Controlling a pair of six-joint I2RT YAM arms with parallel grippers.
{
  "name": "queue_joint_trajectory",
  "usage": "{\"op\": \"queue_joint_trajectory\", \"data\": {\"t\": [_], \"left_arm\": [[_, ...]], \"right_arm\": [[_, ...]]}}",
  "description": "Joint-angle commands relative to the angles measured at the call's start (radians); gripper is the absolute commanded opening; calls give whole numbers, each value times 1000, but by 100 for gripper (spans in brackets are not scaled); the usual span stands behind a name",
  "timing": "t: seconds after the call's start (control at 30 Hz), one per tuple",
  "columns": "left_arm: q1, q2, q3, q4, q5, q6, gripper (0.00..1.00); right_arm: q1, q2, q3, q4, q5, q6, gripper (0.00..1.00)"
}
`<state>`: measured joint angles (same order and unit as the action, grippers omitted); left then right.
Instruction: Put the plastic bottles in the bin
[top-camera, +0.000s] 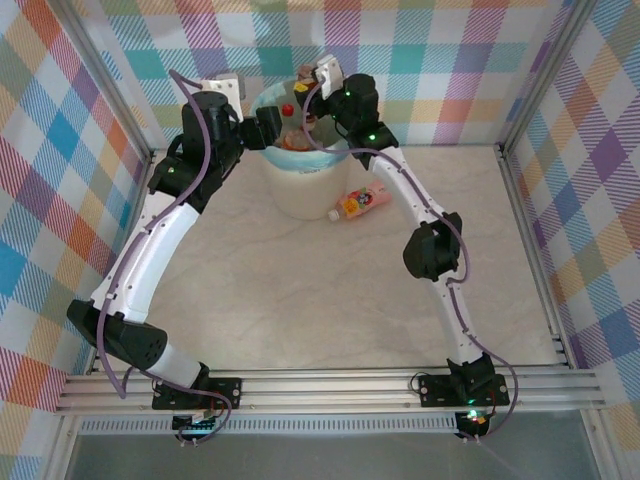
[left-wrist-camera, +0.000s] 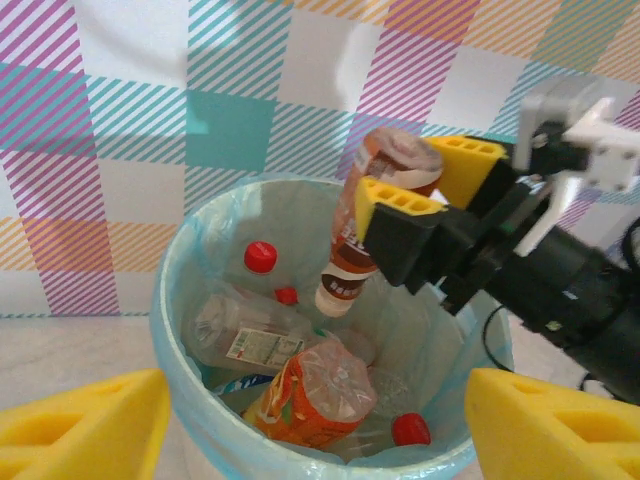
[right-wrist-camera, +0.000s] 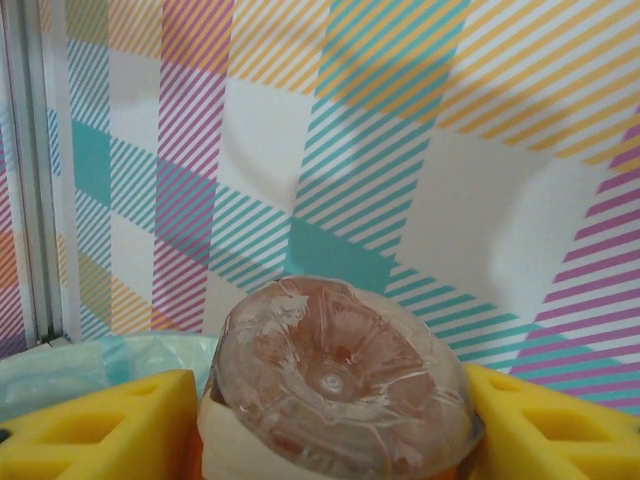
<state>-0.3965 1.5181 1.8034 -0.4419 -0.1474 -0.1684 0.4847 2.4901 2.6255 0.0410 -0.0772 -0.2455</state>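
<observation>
My right gripper (left-wrist-camera: 425, 178) hangs over the bin (left-wrist-camera: 175, 300), shut on a brown-labelled plastic bottle (left-wrist-camera: 375, 215) that points cap-down into the opening. From the right wrist, the bottle's clear base (right-wrist-camera: 335, 370) sits between the yellow fingers (right-wrist-camera: 110, 425). Inside the bin lie an orange bottle (left-wrist-camera: 305, 395), a clear labelled bottle (left-wrist-camera: 250, 335) and red caps (left-wrist-camera: 260, 257). My left gripper (left-wrist-camera: 320, 440) stands open just above the bin's near rim, with nothing between its fingers. A pink bottle (top-camera: 362, 203) lies on the table to the right of the bin (top-camera: 300, 190).
The bin stands against the checked back wall (top-camera: 420, 60). Both wrists crowd its rim, the left gripper (top-camera: 268, 128) on one side and the right gripper (top-camera: 312, 118) on the other. Metal frame posts (top-camera: 105, 90) flank the table.
</observation>
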Motion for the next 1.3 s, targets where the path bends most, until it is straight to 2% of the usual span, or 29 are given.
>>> {"op": "queue_joint_trajectory", "data": {"t": [0.0,0.1,0.2,0.27,0.57,0.77,1.03,1.13,1.27], "left_arm": [[10,-42,-17,20,6,-19,77],[10,-45,-21,12,5,-22,77],[10,-47,-17,8,7,-22,77],[10,-46,-12,8,8,-23,78],[10,-39,-4,2,3,-35,78],[10,-15,11,-29,2,-32,78],[10,35,83,-85,40,16,78],[10,58,108,-95,101,44,78],[0,93,135,-100,181,64,76]], "right_arm": [[-4,43,71,109,-29,-23,66],[-7,74,105,108,-8,-11,71],[-7,74,103,105,11,-14,83],[-8,71,102,100,20,-17,86],[-8,40,88,70,-41,35,75],[-5,-3,94,-36,-34,120,74],[0,-238,74,-369,73,231,82],[-3,-365,-46,-481,138,259,84],[-23,-559,-319,-549,234,323,86]]}}
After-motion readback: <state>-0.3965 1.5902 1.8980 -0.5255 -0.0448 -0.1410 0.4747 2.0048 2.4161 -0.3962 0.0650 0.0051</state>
